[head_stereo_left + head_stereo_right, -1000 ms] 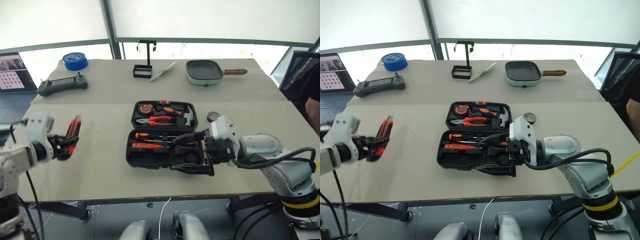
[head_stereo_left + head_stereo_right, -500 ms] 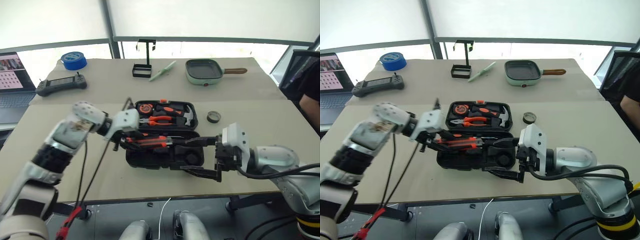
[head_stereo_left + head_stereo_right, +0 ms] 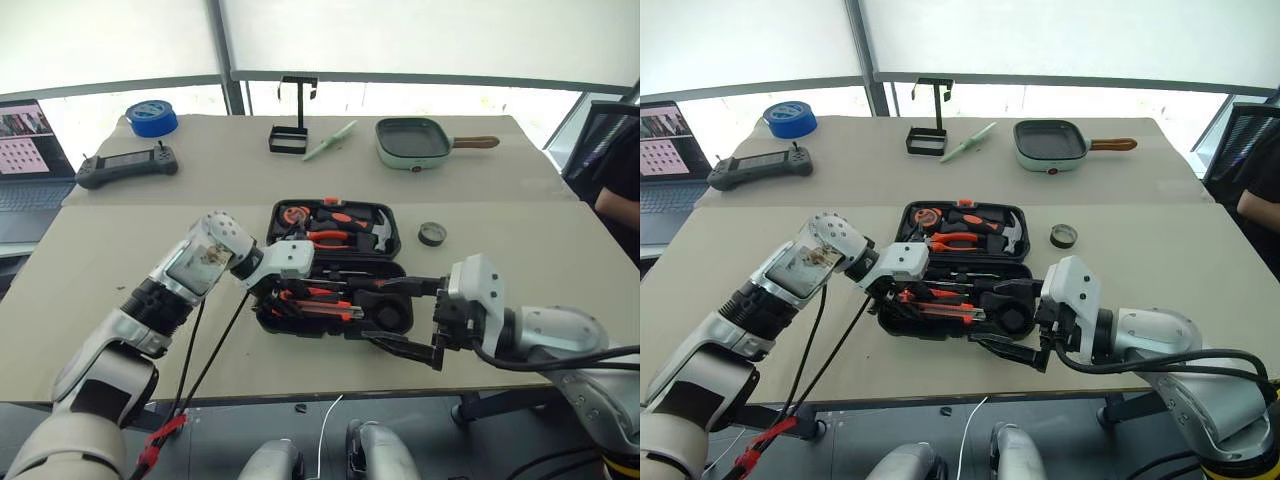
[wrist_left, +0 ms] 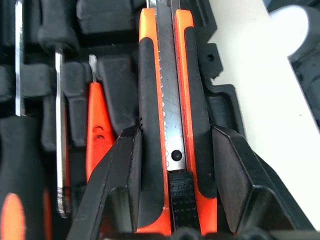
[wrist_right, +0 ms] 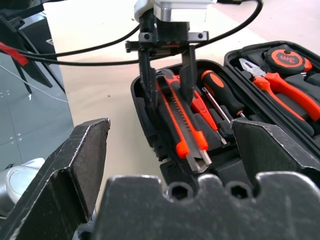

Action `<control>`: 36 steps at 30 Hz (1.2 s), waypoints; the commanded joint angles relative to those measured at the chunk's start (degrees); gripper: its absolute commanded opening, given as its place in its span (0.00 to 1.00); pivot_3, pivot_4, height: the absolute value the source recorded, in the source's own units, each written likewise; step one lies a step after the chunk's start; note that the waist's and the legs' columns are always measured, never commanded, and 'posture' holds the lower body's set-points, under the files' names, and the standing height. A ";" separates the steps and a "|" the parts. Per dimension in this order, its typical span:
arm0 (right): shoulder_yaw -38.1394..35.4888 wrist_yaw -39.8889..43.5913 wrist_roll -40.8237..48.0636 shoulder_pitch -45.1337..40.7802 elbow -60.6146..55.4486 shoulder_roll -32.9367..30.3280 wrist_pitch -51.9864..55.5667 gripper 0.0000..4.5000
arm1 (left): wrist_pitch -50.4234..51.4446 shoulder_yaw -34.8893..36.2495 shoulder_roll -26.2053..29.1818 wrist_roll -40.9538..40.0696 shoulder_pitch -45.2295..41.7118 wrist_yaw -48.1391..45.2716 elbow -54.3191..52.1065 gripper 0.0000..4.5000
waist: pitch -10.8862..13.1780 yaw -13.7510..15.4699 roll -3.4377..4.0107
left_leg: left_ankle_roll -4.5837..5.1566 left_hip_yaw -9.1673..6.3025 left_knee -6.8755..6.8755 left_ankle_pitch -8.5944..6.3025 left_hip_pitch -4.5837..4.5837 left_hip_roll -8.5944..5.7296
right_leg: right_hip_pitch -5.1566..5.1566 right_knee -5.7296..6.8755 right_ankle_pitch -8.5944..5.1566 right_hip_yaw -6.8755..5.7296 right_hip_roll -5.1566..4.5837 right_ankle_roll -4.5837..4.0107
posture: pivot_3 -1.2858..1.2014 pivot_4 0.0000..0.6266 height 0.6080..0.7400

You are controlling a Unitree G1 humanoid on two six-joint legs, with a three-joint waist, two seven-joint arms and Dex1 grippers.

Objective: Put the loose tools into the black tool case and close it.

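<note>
Centrally on the bench [image 3: 120, 250]: the black tool case [image 3: 338, 268], lying open, lid half away from the robot, base half nearer it.

Lid half — orange-handled pliers [image 3: 335, 238], hammer [image 3: 380, 232] and tape measure [image 3: 292, 214], each seated in its recess.

Base half — a screwdriver [image 5: 220, 90] with orange-and-black handle lying in its slot, and a small slim orange tool [image 4: 99, 131] beside it.

Left hand [image 3: 292, 292]: reaching down into the base half from the robot's left, its fingers [image 4: 125, 175] closed on the orange-black utility knife [image 4: 172, 130], one on each long side of the handle. Knife lies lengthwise over the base's front recesses; whether it is fully seated cannot be told.

Right hand [image 3: 405, 315]: just at the case's right front corner, jaws spread wide, nothing between them — one finger over the case edge, the other above the bench in front of it.

Small dark tape roll [image 3: 431, 234]: loose on the bench, to the right of the case, apart from it.

Far side of the bench: big blue tape roll [image 3: 152, 117], black handheld controller [image 3: 126, 166], black wire stand [image 3: 293, 118], green square pan [image 3: 424, 142]. Laptop [image 3: 30, 150] at the far left.
</note>
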 commanded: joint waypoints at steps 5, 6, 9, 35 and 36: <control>-0.80 0.21 0.45 -0.97 -0.40 0.06 -1.22 1.00 | 1.25 0.08 -0.64 1.64 1.35 2.00 -1.12 0.36 | 0.00 -0.02 0.01 | -0.01 0.00 0.00 0.00 0.04 0.00 | 0.03 0.01 0.00 0.01 -0.01 0.00 | 0.52 0.24 1.00; -0.68 0.25 0.42 -1.01 -0.37 0.07 -1.23 1.00 | 1.19 0.07 -0.99 1.93 1.19 2.48 -0.59 0.36 | -0.01 0.00 0.01 | -0.01 0.00 0.00 0.00 0.04 0.00 | 0.04 0.01 0.00 0.01 -0.01 0.00 | 0.52 0.24 1.00; -0.33 0.37 0.32 -1.28 -0.17 0.12 -1.27 1.00 | 3.96 0.48 -1.81 1.32 0.52 2.41 -0.15 0.36 | -0.01 0.24 0.01 | 0.00 0.00 0.02 0.00 0.07 -0.01 | 0.08 0.02 0.00 0.02 -0.01 0.00 | 0.52 0.24 1.00; 1.30 1.97 -1.26 -1.51 0.87 0.17 -2.34 1.00 | -8.66 7.42 2.27 -1.44 -1.23 -2.69 6.66 0.15 | -0.01 0.13 0.01 | -0.01 0.00 0.08 0.00 0.01 -0.03 | 0.01 0.01 0.01 0.00 -0.01 0.02 | 0.52 0.24 1.00; 1.46 1.89 -1.32 -1.47 0.81 0.28 -2.33 1.00 | -8.64 7.36 2.51 -1.46 -1.02 -3.26 6.25 0.07 | -0.01 0.15 0.01 | -0.01 0.00 0.08 0.00 0.00 -0.03 | 0.02 0.01 0.01 0.00 -0.02 0.02 | 0.52 0.24 1.00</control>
